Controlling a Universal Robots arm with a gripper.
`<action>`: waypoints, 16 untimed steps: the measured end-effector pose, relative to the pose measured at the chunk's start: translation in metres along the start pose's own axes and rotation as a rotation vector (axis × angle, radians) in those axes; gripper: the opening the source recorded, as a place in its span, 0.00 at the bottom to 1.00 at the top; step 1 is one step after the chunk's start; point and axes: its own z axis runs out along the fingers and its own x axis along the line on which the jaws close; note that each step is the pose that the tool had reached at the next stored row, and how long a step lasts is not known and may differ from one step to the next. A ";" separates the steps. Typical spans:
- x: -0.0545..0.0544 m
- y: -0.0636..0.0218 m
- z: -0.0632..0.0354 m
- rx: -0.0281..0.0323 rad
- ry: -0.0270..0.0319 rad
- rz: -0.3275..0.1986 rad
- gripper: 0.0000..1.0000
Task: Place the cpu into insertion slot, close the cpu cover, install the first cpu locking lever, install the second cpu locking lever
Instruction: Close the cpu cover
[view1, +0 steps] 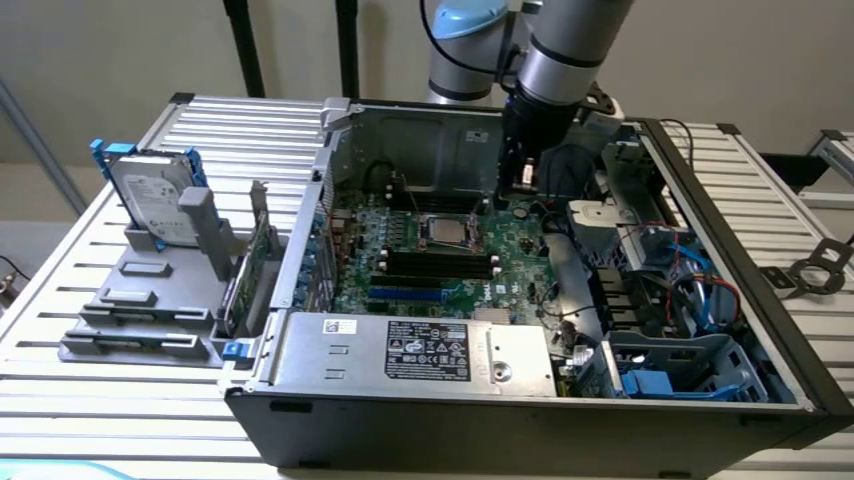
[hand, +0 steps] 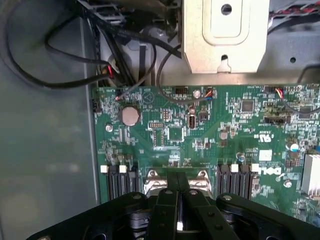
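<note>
The open computer case holds a green board (view1: 514, 250). On it sits the insertion slot (view1: 445, 230), a small square socket under the silvery cpu cover, and a pale square that looks like the cpu shows in the cutout. My black gripper (view1: 506, 203) hangs just to the exterior view's right of the socket, low over the board. In the wrist view the gripper (hand: 178, 176) is shut, its fingers pressed together with nothing seen between them. Silvery socket metal (hand: 152, 183) shows right behind the fingertips. Whether the tips touch it I cannot tell.
Black memory slots (view1: 434, 265) lie in front of the socket. A silver power supply (view1: 414, 350) fills the case's front. Cables and drive bays (view1: 667, 270) crowd the exterior view's right. A hard drive (view1: 154, 195) stands outside on the left. A metal bracket (hand: 225, 35) overhangs the board.
</note>
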 end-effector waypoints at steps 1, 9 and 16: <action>0.000 0.0000 0.0000 0.0144 -0.0008 0.000 0.11; 0.000 -0.0016 0.0002 0.1277 -0.0066 -0.002 0.11; 0.000 -0.0059 0.0007 0.2188 -0.0110 -0.002 0.11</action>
